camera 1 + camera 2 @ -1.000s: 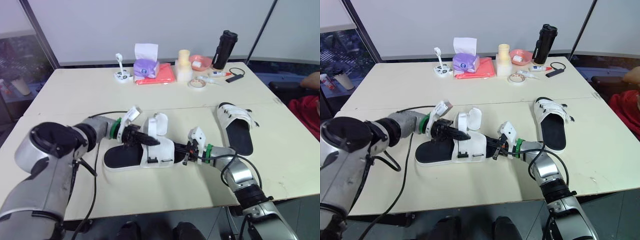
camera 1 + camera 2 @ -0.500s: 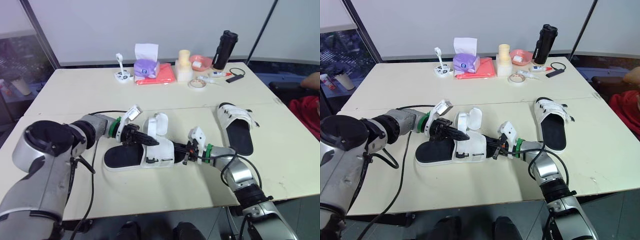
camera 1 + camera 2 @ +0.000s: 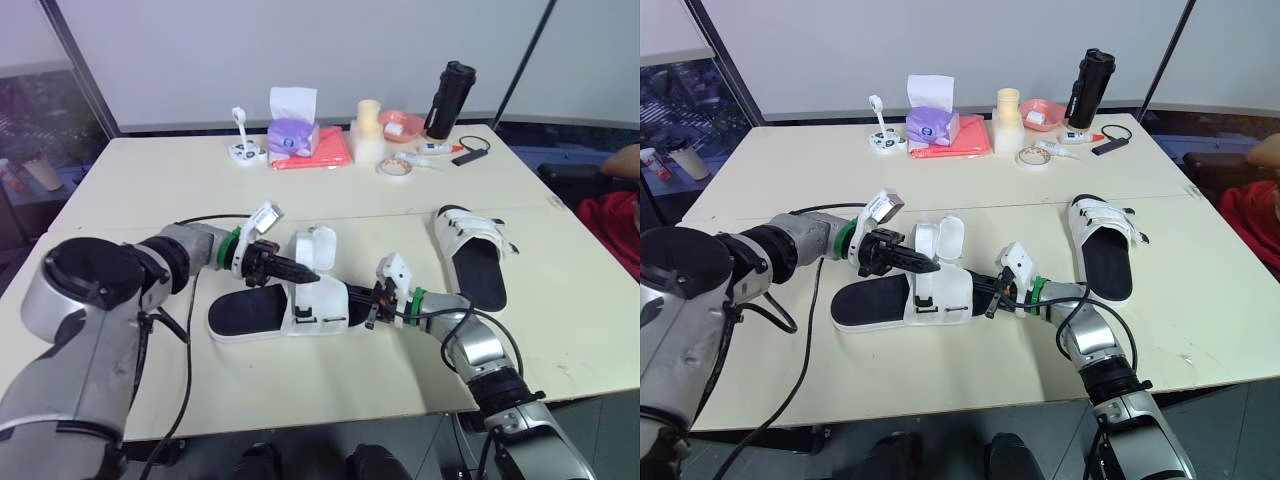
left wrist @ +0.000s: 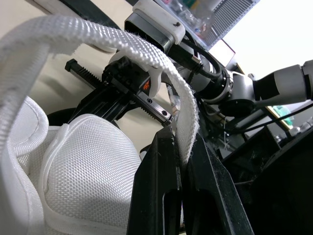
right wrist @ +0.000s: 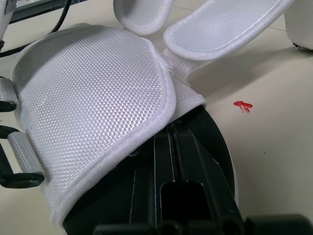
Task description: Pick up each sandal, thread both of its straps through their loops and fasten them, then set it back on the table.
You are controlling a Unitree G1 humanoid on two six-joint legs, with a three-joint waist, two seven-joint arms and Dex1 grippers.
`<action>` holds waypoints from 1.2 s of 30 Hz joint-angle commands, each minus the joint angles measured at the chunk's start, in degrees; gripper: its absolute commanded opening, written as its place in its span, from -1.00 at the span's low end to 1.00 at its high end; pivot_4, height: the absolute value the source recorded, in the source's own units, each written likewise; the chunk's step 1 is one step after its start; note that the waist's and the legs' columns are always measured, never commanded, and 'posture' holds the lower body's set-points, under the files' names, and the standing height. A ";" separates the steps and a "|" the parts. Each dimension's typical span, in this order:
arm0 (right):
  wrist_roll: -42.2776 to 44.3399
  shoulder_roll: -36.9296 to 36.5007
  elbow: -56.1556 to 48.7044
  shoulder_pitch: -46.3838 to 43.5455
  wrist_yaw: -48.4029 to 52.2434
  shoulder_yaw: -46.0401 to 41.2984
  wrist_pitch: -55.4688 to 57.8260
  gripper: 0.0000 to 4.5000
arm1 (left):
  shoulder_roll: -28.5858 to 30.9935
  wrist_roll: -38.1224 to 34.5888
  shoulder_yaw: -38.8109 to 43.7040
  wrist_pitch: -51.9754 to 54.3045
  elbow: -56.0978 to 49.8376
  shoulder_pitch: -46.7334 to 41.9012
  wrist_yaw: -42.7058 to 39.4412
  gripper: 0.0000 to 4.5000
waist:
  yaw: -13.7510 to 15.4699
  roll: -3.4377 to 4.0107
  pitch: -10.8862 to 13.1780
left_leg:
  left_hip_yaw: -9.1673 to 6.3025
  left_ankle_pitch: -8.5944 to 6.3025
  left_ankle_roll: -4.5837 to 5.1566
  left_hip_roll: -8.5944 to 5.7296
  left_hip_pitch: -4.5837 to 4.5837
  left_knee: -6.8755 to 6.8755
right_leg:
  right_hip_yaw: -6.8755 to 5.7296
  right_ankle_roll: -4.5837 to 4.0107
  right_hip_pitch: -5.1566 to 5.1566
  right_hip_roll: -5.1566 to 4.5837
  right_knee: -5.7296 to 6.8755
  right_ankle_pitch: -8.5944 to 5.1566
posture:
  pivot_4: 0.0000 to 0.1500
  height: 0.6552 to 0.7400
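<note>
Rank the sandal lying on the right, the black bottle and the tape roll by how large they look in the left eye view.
1. sandal: largest, though it also lies nearest the camera.
2. black bottle.
3. tape roll: smallest.

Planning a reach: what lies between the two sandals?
The right end effector, at the near sandal's end, then bare table. Left eye view.

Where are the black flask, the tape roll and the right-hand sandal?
black flask (image 3: 449, 100): left eye view, mid-body.
tape roll (image 3: 396, 177): left eye view, front rim.
right-hand sandal (image 3: 480, 274): left eye view, black footbed.
</note>
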 commanded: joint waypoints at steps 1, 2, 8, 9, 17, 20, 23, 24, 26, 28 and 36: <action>-3.52 -0.01 4.70 2.08 -1.61 1.58 1.99 -1.00 | -0.51 -1.02 -0.05 -2.91 0.87 -0.47 -0.37 -0.98 | 0.02 0.00 0.00 | 0.00 0.00 0.00 0.00 0.00 0.00 | 0.00 0.00 0.00 0.00 0.00 0.00 | 1.00 1.00; -3.50 -0.02 4.68 2.12 -1.63 1.55 1.99 -1.00 | -0.78 -1.05 -0.33 -4.02 0.87 -0.31 -0.37 -0.98 | 0.02 0.00 0.00 | 0.00 0.00 0.00 0.00 0.00 0.00 | 0.00 0.00 0.00 0.00 0.00 0.00 | 1.00 1.00; -3.44 0.06 4.63 2.25 -1.80 1.49 2.03 -1.00 | -1.93 -0.13 -1.93 -7.40 0.87 0.77 -0.37 -0.98 | 0.01 0.00 0.00 | 0.00 0.00 0.00 0.00 0.00 0.00 | 0.00 0.00 0.00 0.00 0.00 0.00 | 1.00 1.00; -3.42 0.07 4.65 2.28 -1.83 1.47 2.00 -1.00 | -1.97 0.08 -2.13 -7.85 0.87 1.02 -0.37 -0.98 | 0.01 0.00 0.00 | 0.01 0.00 0.00 0.00 0.00 0.00 | 0.00 0.00 0.00 0.00 0.00 0.00 | 1.00 1.00; -3.38 0.29 4.71 2.29 -2.11 1.44 2.02 -1.00 | -1.33 0.77 -3.99 -11.95 0.87 1.79 -0.37 -0.98 | -0.01 0.00 0.00 | 0.00 0.00 0.00 0.00 0.00 0.00 | 0.00 0.00 0.00 0.00 0.00 0.00 | 1.00 1.00; -3.38 0.36 4.87 2.35 -2.16 1.45 1.92 -1.00 | -0.78 1.02 -4.31 -13.96 0.87 1.99 -0.37 -0.98 | -0.03 0.00 0.00 | 0.00 0.00 0.00 0.00 0.01 0.00 | 0.00 0.00 0.00 0.01 0.00 0.00 | 1.00 1.00; -3.39 0.37 5.08 2.34 -2.11 1.48 1.81 -1.00 | -0.60 1.36 -4.45 -15.25 0.87 2.11 -0.37 -0.98 | -0.03 0.00 0.00 | 0.01 0.00 0.00 0.00 0.01 0.00 | 0.00 0.00 0.00 0.01 0.00 0.00 | 1.00 1.00; -3.39 0.39 5.15 2.30 -2.10 1.50 1.80 -1.00 | -0.62 1.45 -4.35 -15.46 0.87 2.14 -0.37 -0.98 | -0.03 0.00 0.00 | 0.01 0.00 0.00 0.00 0.01 0.00 | 0.00 0.00 0.00 0.01 0.00 0.00 | 1.00 1.00; -3.40 0.45 5.29 2.21 -2.08 1.52 1.76 -1.00 | -0.70 1.48 -4.11 -15.59 0.87 2.10 -0.37 -0.98 | -0.01 0.00 0.00 | 0.00 0.00 0.00 0.00 0.02 0.00 | 0.00 0.00 0.02 0.01 0.00 0.00 | 1.00 1.00; -3.45 0.56 5.61 2.01 -2.08 1.55 1.65 -1.00 | -0.76 1.57 -3.94 -15.62 0.87 2.06 -0.37 -0.98 | -0.03 0.00 0.00 | 0.00 0.00 0.00 0.00 0.02 0.00 | 0.00 0.00 0.02 0.01 0.00 0.00 | 1.00 1.00; -3.50 0.65 6.07 1.71 -1.95 1.64 1.56 -1.00 | -2.57 0.96 -2.75 -16.07 0.87 2.20 -0.37 -0.98 | -0.01 0.00 0.00 | 0.00 0.00 0.00 0.00 0.03 0.00 | 0.00 0.00 0.03 0.01 0.00 0.00 | 1.00 1.00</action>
